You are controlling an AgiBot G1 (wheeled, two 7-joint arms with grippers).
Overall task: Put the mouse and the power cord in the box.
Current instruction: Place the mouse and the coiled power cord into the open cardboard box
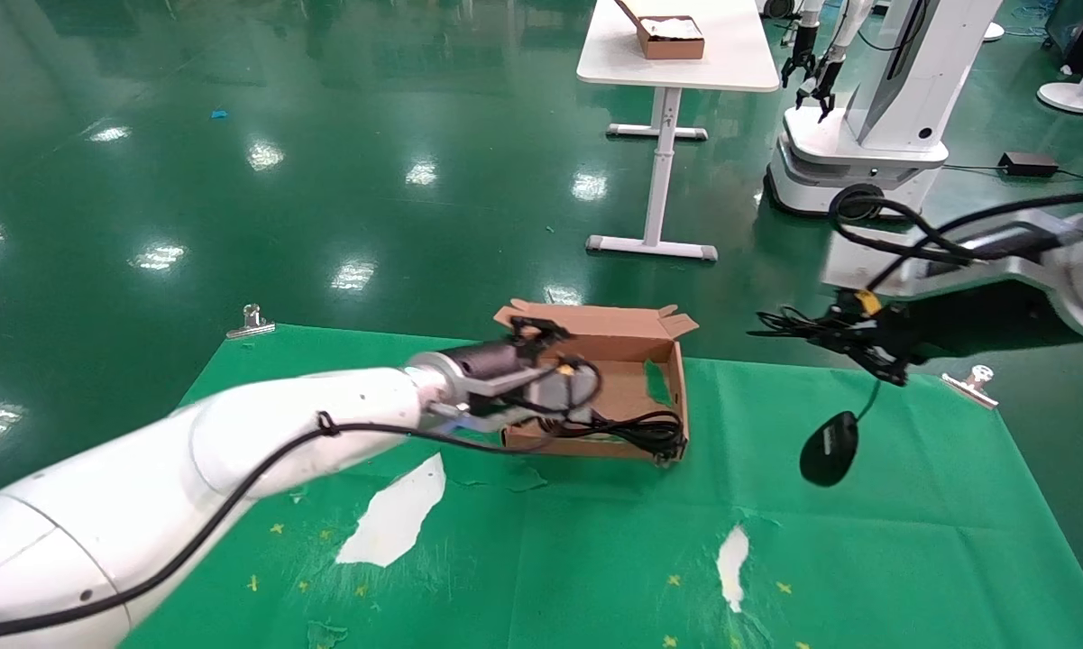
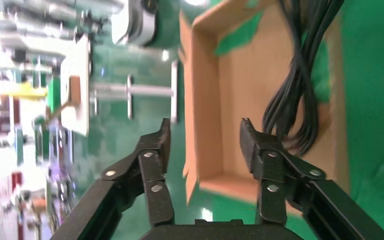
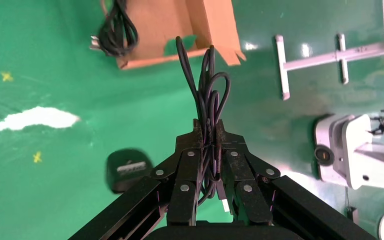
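The brown cardboard box stands on the green cloth at the far middle. The power cord lies coiled inside along its near wall, also seen in the left wrist view. My left gripper hovers open at the box's left wall, and that wall shows between its fingers, untouched. Right of the box, my right gripper is raised and shut on the mouse's thin cable bundle. The black mouse dangles below it, just above the cloth, and also shows in the right wrist view.
Metal clips pin the cloth's far corners. White torn patches show in the cloth near me. Beyond the table stand a white desk with another brown box and a second robot.
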